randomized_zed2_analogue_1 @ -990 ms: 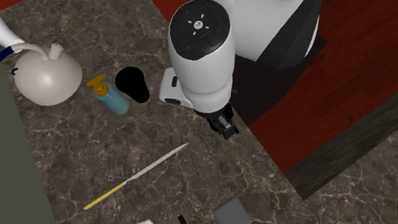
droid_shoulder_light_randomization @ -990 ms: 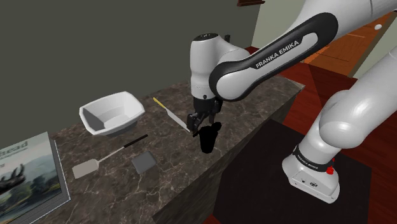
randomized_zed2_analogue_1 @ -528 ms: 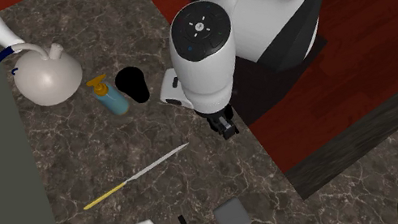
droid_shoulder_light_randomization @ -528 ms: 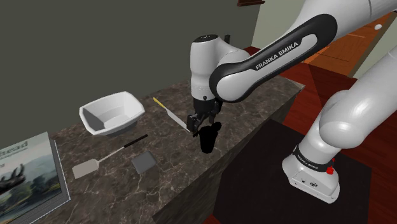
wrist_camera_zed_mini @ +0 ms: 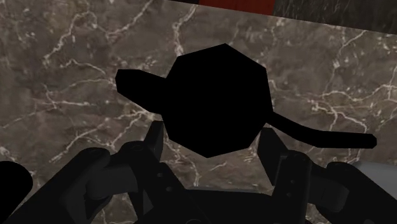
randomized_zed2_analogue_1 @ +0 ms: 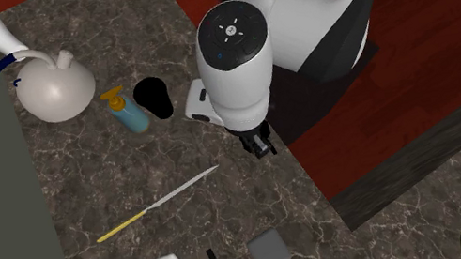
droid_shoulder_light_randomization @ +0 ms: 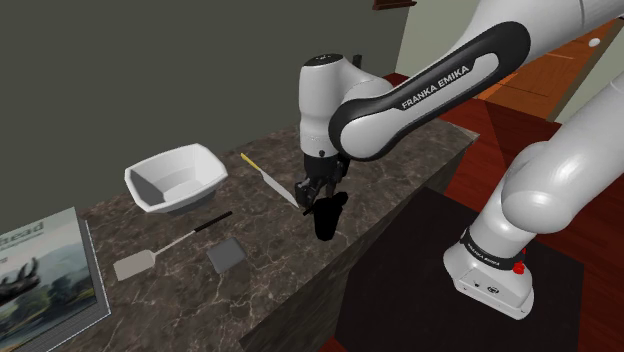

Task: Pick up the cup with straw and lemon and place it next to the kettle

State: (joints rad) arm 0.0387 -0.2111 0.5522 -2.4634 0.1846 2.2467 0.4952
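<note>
The cup (wrist_camera_zed_mini: 216,95) is drawn solid black, with a thin straw (wrist_camera_zed_mini: 331,136) sticking out one side and a stubby lemon wedge (wrist_camera_zed_mini: 130,81) on the other. It stands near the marble counter's (droid_shoulder_light_randomization: 270,250) front edge (droid_shoulder_light_randomization: 325,226). My gripper (droid_shoulder_light_randomization: 322,197) comes straight down onto it. In the wrist view its two fingers (wrist_camera_zed_mini: 154,137) press against opposite sides of the cup's rim, so the gripper (wrist_camera_zed_mini: 210,137) is shut on the cup. The white round kettle (randomized_zed2_analogue_1: 55,85) with a blue handle sits at the counter's far end in the second exterior view, well away from my gripper (randomized_zed2_analogue_1: 263,144).
A blue bottle (randomized_zed2_analogue_1: 131,116) and a black blob (randomized_zed2_analogue_1: 154,98) stand beside the kettle. A yellow-handled knife (droid_shoulder_light_randomization: 268,180), a white bowl (droid_shoulder_light_randomization: 175,178), a spatula (droid_shoulder_light_randomization: 150,255), a grey square (droid_shoulder_light_randomization: 226,256) and a book (droid_shoulder_light_randomization: 40,280) lie along the counter. Red floor lies beyond the edge.
The fingers have closed in from wide apart onto the cup's sides. The arm and the cup stay where they were.
</note>
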